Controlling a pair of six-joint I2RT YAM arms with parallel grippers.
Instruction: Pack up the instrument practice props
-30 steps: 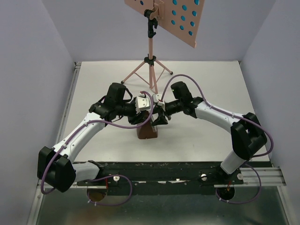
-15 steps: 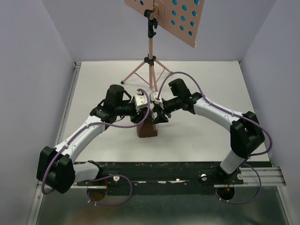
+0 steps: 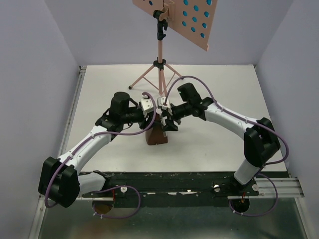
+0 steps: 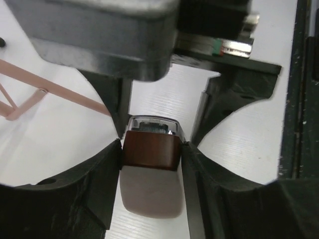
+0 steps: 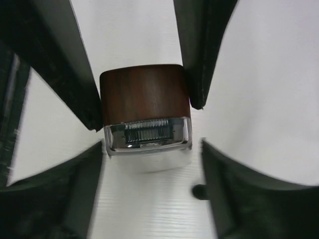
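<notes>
Top external showed the metronome [image 3: 156, 135] upright on the table [image 3: 214, 144], nearer than the music stand [image 3: 160, 64], with both arms meeting over it. In left wrist, the left gripper [image 4: 152, 149] pinched its brown flanks. In right wrist, the right gripper [image 5: 152, 152] straddled the same body, but I couldn't tell whether it gripped. I feared the crowded fingers might clash, or the tapered sides slip and topple it.
</notes>
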